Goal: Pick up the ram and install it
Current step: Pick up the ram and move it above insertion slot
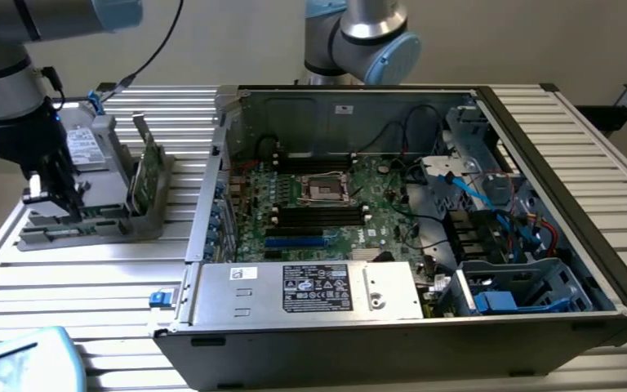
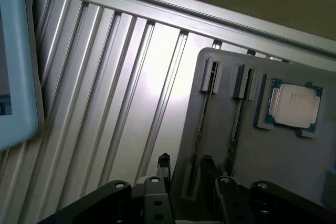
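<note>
The fingers [image 2: 163, 165] are spread apart and hold nothing. They hang above the grey moulded holder tray [image 2: 294, 156] on the slatted aluminium tabletop [image 2: 105, 103]. One narrow tray slot [image 2: 198, 124] extends from between the fingers. The long green circuit-board ram [image 1: 146, 173] stands upright in the tray, near the fingers but apart from them.

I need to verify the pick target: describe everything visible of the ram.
The ram is a long, thin green board standing on edge, slightly tilted, in the grey holder at the exterior view's left of the open case. Only the holder seems to touch it; the open gripper is apart.
</note>
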Robot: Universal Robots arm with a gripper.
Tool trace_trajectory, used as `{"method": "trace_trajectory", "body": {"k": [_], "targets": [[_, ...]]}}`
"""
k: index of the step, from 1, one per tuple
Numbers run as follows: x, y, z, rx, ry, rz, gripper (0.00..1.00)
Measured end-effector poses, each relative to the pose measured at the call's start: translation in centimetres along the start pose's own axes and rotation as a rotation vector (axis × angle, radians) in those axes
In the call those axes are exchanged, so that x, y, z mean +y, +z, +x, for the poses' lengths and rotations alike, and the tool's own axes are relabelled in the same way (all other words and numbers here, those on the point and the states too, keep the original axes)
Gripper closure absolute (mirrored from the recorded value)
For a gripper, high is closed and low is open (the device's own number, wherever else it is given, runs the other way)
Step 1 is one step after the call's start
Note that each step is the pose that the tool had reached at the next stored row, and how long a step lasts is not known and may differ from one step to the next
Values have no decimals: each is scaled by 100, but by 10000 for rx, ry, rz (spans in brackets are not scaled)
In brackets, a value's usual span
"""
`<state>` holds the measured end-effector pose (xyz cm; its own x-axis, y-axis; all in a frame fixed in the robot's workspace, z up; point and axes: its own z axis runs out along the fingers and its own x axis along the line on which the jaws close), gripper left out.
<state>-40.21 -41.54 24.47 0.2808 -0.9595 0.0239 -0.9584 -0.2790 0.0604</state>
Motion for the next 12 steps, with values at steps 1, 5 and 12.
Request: {"method": "trace_trajectory", "body": {"k": [1, 5, 12], "targets": [[-1, 19, 0, 1, -1, -1, 63], [-6, 90, -3, -5, -1, 0, 63], [-11, 196, -5, -53, -4, -7, 63]]}}
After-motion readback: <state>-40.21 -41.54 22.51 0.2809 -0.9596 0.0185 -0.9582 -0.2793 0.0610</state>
